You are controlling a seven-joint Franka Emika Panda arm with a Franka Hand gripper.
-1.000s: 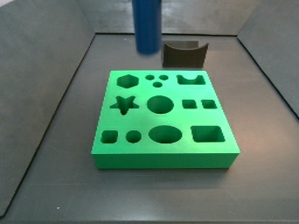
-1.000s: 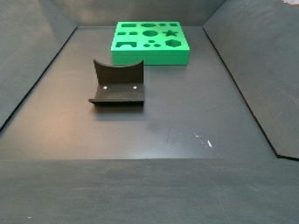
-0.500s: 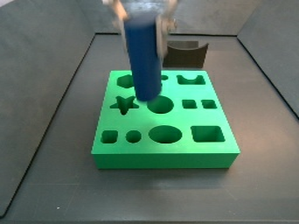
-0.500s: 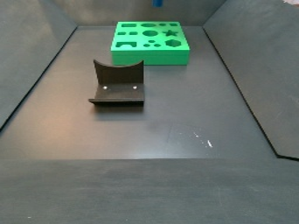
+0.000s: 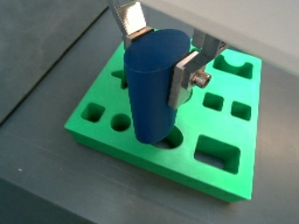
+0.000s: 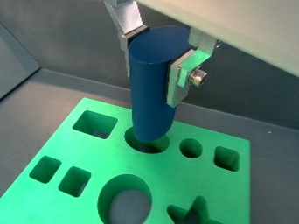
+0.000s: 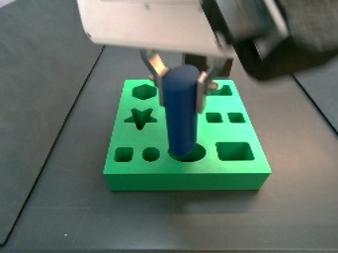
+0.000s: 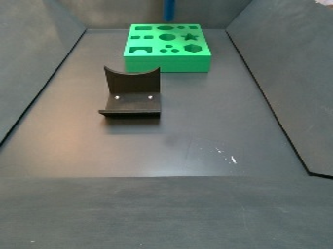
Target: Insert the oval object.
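Observation:
The oval object, a tall dark-blue peg [image 7: 179, 119], hangs upright in my gripper [image 7: 179, 87], which is shut on its upper part. Its lower end hovers a little above the oval hole in the front row of the green block [image 7: 132, 174]. In both wrist views the silver fingers [image 5: 187, 74] [image 6: 181, 77] clamp the peg [image 5: 156, 87] [image 6: 152, 87] from two sides, and its lower end is still above the hole in the block [image 5: 128, 150] [image 6: 176, 172]. The block also shows in a side view [image 8: 205, 60], far back, where no gripper appears.
The dark fixture [image 8: 130, 89] stands on the grey floor in front of the block in a side view. Other holes surround the peg: a square one [image 7: 234, 150], a round one [image 7: 150, 154], a star [image 7: 140, 120]. Grey walls enclose the floor.
The gripper has carried the peg from over the middle of the block toward its front and down, so the peg's lower end now hovers a little above the oval hole.

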